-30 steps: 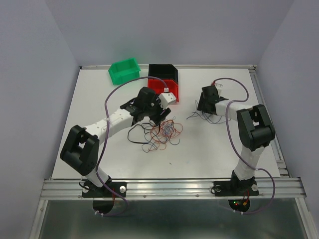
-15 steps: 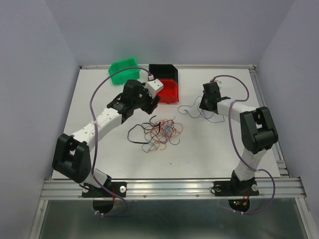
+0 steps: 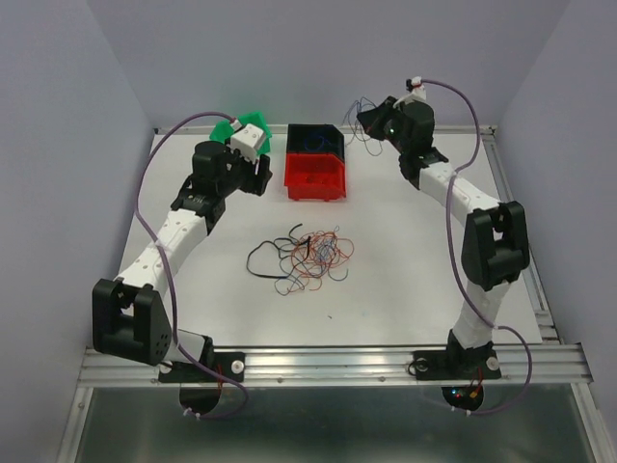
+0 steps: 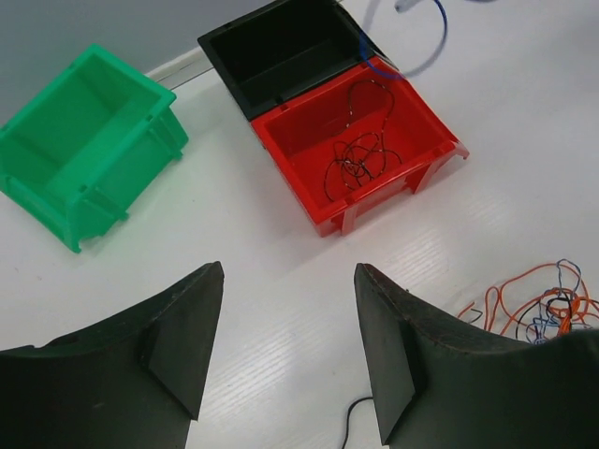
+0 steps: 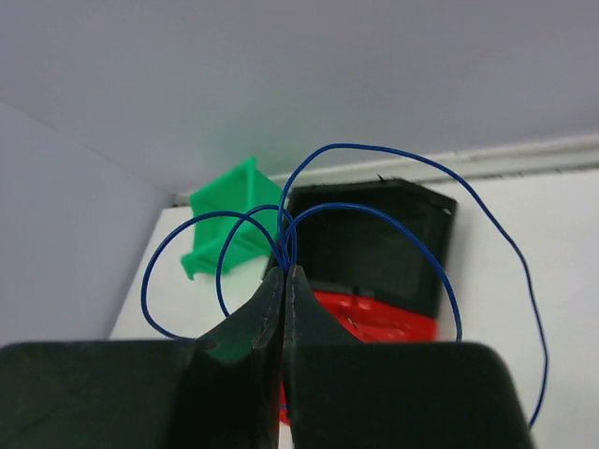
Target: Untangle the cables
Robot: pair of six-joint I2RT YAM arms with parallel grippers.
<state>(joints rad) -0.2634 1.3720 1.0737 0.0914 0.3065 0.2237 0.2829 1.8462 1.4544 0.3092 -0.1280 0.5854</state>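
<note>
The cables [image 3: 310, 257] lie in a loose tangle of red, orange, blue and black wire at mid-table; its edge shows at the right of the left wrist view [image 4: 545, 304]. My right gripper [image 3: 370, 118] is raised at the back, beside the black bin [image 3: 315, 140]. It [image 5: 285, 271] is shut on loops of a dark blue wire [image 5: 357, 204] that hang free in the air. My left gripper [image 3: 253, 176] hovers by the green bin [image 3: 253, 123], its jaws [image 4: 288, 271] open and empty. A black wire [image 4: 360, 157] lies coiled inside the red bin [image 4: 309, 131].
Three bins stand at the back: green [image 4: 84, 140], black [image 4: 281, 47] and, in front of the black one, red [image 3: 315, 177]. A loose black wire end [image 4: 351, 416] lies on the table under my left fingers. Walls close in the table on the left, back and right.
My right gripper shut on the blue wire and lifted it from the table up to the back by the black bin. My left arm swung away from the tangle to the green bin.
</note>
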